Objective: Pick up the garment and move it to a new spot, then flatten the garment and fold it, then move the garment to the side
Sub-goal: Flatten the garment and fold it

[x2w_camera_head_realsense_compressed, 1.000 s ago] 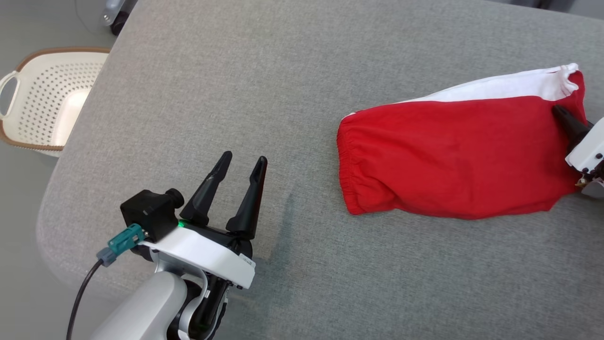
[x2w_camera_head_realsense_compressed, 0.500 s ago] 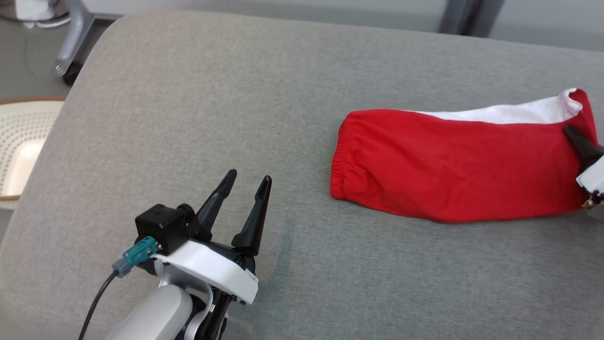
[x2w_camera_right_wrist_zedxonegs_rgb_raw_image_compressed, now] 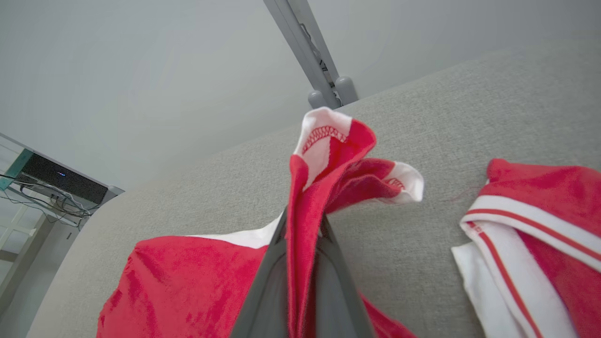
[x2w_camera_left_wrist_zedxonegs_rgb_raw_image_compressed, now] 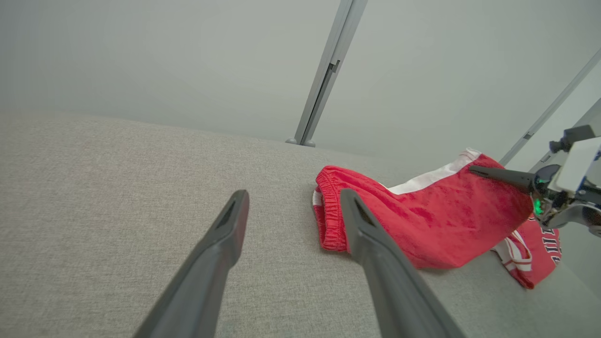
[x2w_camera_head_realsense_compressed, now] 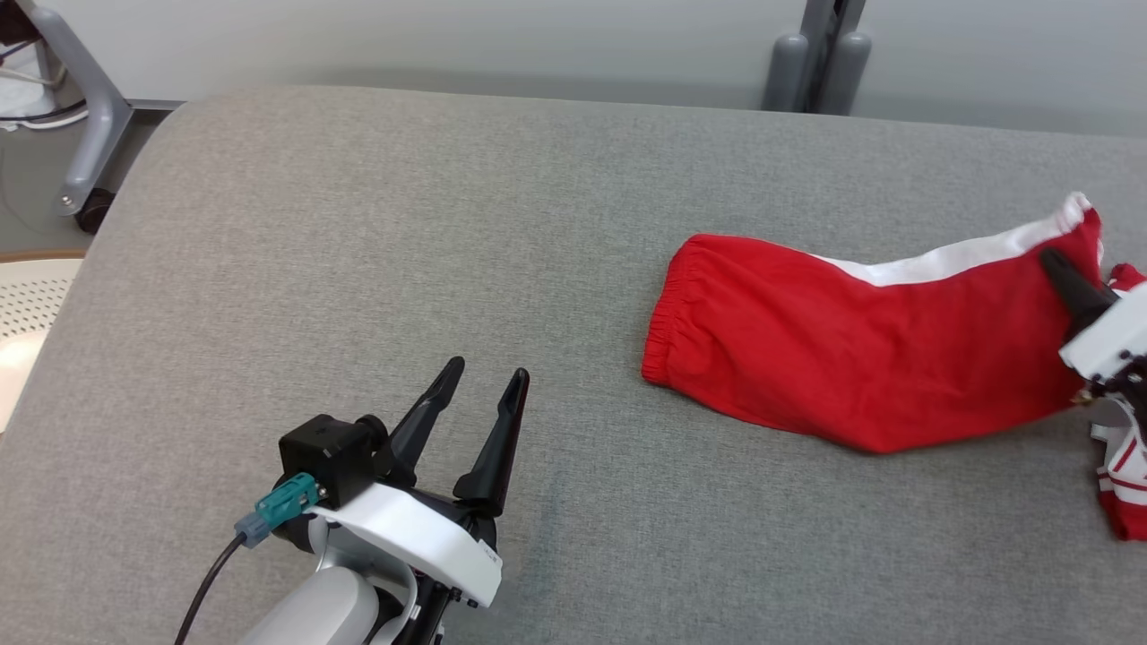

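Note:
The garment (x2w_camera_head_realsense_compressed: 860,358) is red with a white stripe and an elastic hem at its left end. It lies on the grey padded surface (x2w_camera_head_realsense_compressed: 358,224) at the right. My right gripper (x2w_camera_head_realsense_compressed: 1053,262) is shut on its right end, and in the right wrist view the cloth (x2w_camera_right_wrist_zedxonegs_rgb_raw_image_compressed: 310,197) stands up pinched between the two fingers (x2w_camera_right_wrist_zedxonegs_rgb_raw_image_compressed: 263,291). My left gripper (x2w_camera_head_realsense_compressed: 488,369) is open at the lower left, holding nothing, well left of the garment. In the left wrist view the garment (x2w_camera_left_wrist_zedxonegs_rgb_raw_image_compressed: 422,220) lies just beyond the open left gripper (x2w_camera_left_wrist_zedxonegs_rgb_raw_image_compressed: 295,195), with the right gripper (x2w_camera_left_wrist_zedxonegs_rgb_raw_image_compressed: 474,170) at its far end.
A second red and white cloth (x2w_camera_head_realsense_compressed: 1125,484) with lettering lies at the right edge, just beside the right gripper. A white perforated basket (x2w_camera_head_realsense_compressed: 22,313) sits off the surface's left edge. A grey post (x2w_camera_head_realsense_compressed: 820,54) stands behind the far edge and a wheeled frame (x2w_camera_head_realsense_compressed: 81,107) at top left.
The head camera has tilted up, bringing the far wall and the second cloth into view. The right gripper stays shut on the garment's end, which now looks raised. The left gripper stays open.

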Motion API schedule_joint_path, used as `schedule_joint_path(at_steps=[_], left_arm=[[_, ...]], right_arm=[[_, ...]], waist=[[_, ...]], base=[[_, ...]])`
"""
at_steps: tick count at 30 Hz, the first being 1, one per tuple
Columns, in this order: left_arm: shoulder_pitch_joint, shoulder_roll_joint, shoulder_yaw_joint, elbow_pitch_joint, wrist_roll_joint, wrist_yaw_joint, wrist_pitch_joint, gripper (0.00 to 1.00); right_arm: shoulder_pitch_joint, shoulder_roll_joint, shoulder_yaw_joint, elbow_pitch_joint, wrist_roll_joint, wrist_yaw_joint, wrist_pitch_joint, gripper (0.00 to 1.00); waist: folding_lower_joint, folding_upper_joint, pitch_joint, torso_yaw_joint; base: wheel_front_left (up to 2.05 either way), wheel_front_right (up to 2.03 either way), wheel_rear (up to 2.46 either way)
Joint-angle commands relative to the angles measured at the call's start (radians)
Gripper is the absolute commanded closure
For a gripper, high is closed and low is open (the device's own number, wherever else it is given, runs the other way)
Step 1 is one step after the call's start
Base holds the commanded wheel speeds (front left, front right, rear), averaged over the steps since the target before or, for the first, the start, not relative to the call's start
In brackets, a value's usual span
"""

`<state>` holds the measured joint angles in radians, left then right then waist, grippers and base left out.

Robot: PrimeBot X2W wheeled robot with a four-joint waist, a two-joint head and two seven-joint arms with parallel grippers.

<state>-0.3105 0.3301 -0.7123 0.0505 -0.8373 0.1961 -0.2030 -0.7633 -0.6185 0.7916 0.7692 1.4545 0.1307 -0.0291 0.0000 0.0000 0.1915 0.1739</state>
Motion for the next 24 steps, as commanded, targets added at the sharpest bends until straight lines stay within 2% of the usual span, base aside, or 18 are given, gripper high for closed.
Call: schedule_joint_path(at_steps=[1,11,16,22,23,24], left_arm=[[0.016,0.000,-0.002,0.007,-0.004,-0.002,0.000,0.00],[0.019,-0.014,-0.016,0.040,-0.014,-0.014,-0.001,0.00],[0.017,-0.030,-0.030,0.055,-0.013,-0.025,-0.001,0.00],[0.011,-0.040,-0.037,0.072,-0.013,-0.028,-0.004,0.00],[0.011,-0.040,-0.038,0.074,-0.013,-0.029,-0.005,0.00],[0.010,-0.041,-0.039,0.076,-0.013,-0.027,-0.005,0.00]], right_arm=[[-0.022,0.019,0.010,0.000,-0.012,0.000,-0.004,1.00],[-0.082,0.146,0.047,0.021,-0.037,0.000,0.028,1.00],[-0.104,0.253,0.081,0.115,-0.057,0.000,0.055,1.00],[-0.123,0.322,0.103,0.222,-0.072,0.000,0.069,1.00],[-0.127,0.336,0.106,0.240,-0.074,0.000,0.069,0.95],[-0.131,0.348,0.109,0.250,-0.077,0.000,0.069,0.56]], waist=[[0.0000,0.0000,-0.008,0.009],[0.0000,0.0000,-0.035,0.084],[0.0000,0.0000,-0.032,0.147],[0.0000,0.0000,-0.026,0.192],[0.0000,0.0000,-0.027,0.195],[0.0000,0.0000,-0.027,0.197]], base=[[0.00,0.00,0.00],[0.00,0.00,0.00],[0.00,0.00,0.00],[0.00,0.00,0.00],[0.00,0.00,0.00],[0.00,0.00,0.00]])
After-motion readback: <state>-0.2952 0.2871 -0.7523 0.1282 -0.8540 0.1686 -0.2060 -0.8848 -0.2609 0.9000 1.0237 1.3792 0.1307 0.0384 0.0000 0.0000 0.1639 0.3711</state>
